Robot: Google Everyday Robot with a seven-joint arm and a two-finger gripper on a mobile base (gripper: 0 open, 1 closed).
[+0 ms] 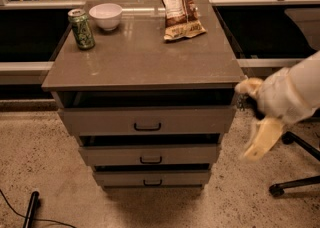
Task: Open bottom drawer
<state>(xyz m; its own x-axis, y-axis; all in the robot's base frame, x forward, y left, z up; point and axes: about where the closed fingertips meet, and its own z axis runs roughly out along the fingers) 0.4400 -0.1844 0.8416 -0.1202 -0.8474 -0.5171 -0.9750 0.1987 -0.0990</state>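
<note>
Gripper [251,120] just right of top drawer [100,121]; bottom drawer [120,178] well below
</note>
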